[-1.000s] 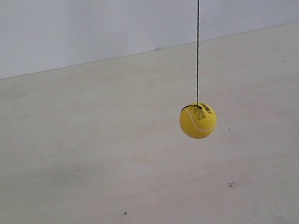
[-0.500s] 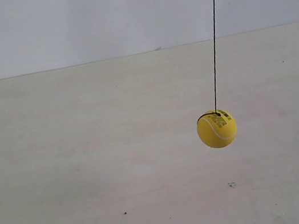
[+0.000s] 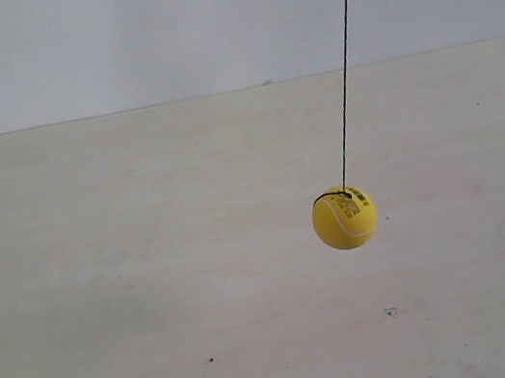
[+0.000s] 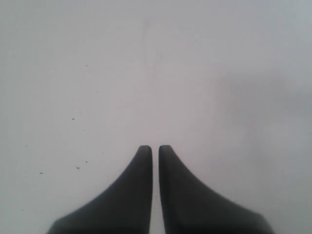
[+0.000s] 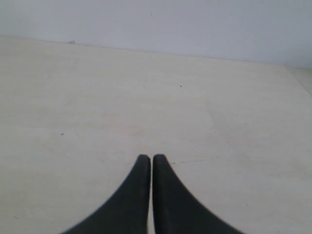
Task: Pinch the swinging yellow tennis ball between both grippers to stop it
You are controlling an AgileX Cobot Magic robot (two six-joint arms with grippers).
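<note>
The yellow tennis ball [image 3: 345, 218] hangs in the air on a thin dark string [image 3: 345, 65] in the exterior view, right of centre, with a white seam and a small barcode sticker near its top. Neither arm shows in the exterior view. In the left wrist view my left gripper [image 4: 155, 148] is shut, its two black fingers almost touching, with nothing between them, over a pale surface. My right gripper [image 5: 151, 157] is likewise shut and empty, pointing across the table. The ball shows in neither wrist view.
A pale wooden table [image 3: 149, 266] fills the lower part of the exterior view, with a plain white wall [image 3: 109, 38] behind it. The right wrist view shows the table's far edge against the wall [image 5: 156, 24] and small dark specks on the wood.
The ball swung right and slightly down, then back left; it now hangs a little lower than one second ago. The string's lean has shifted with it.
</note>
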